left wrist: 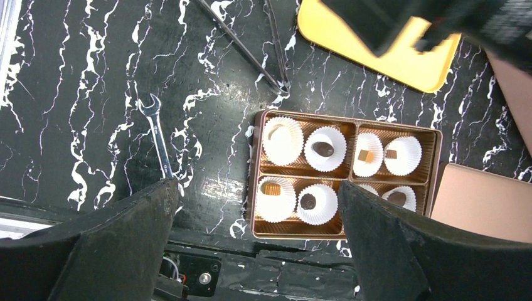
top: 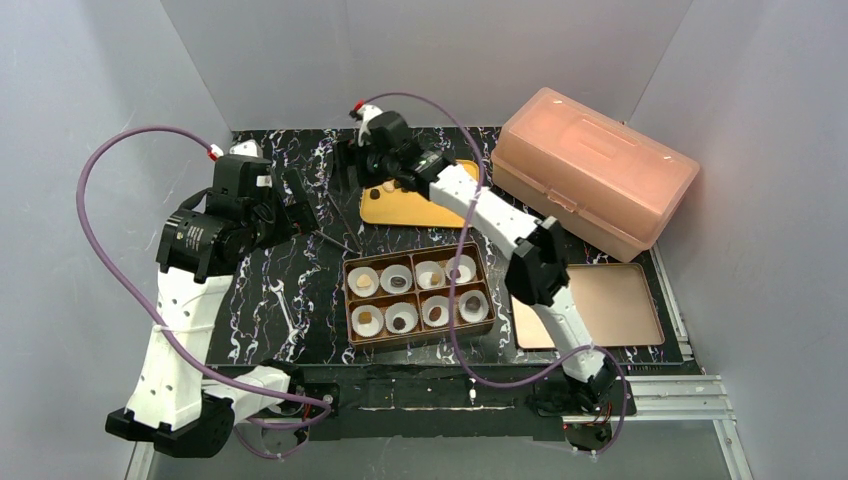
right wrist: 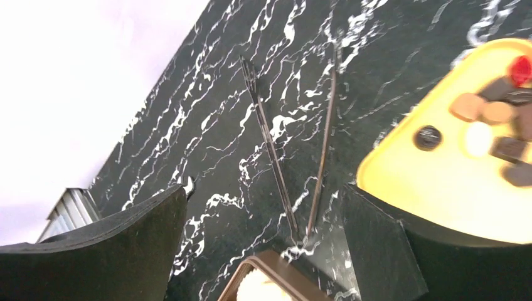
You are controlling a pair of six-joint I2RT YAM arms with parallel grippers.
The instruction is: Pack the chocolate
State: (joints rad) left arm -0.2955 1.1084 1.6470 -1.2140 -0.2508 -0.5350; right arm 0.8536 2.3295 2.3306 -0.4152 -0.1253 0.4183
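Top view: chocolate (top: 400,323) sits in the paper cups (top: 368,320) of the brown box (top: 348,305). More pieces lie on the yellow tray (top: 395,212) behind the box, near the right gripper (top: 352,168).

Left wrist view: the left gripper (left wrist: 257,184) hangs above the box, fingers spread, holding nothing.

Right wrist view: the right gripper is also spread and empty, above the tongs (right wrist: 268,141) behind the box.

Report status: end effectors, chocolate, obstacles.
Left end effector open, facing brown divided box; right end effector open near flat yellow tray. Small brown and cream chocolate pieces on tray and in box. Thin metal tongs lie between.
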